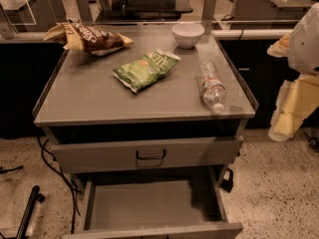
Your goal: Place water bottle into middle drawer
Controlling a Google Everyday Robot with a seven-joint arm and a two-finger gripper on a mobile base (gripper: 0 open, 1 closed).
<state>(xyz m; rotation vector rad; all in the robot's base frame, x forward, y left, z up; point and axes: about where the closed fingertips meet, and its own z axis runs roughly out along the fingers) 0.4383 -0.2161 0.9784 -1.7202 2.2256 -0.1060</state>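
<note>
The water bottle [211, 86] lies on its side near the right front corner of the cabinet top [94, 96], with its white cap pointing toward the front edge. Below, the middle drawer [149, 205] is pulled out, and its flat grey floor is bare. My gripper [291, 111] hangs at the right edge of the view as pale yellowish parts under a white arm segment [306, 39]. It is off to the right of the cabinet and apart from the bottle, holding nothing that I can see.
On the cabinet top are a green chip bag [145, 69] in the middle, a brown chip bag [89, 37] at the back left and a white bowl [188, 34] at the back. A drawer front with a black bar handle [150, 156] sits above the open drawer. Black cables [55, 173] trail down the left side.
</note>
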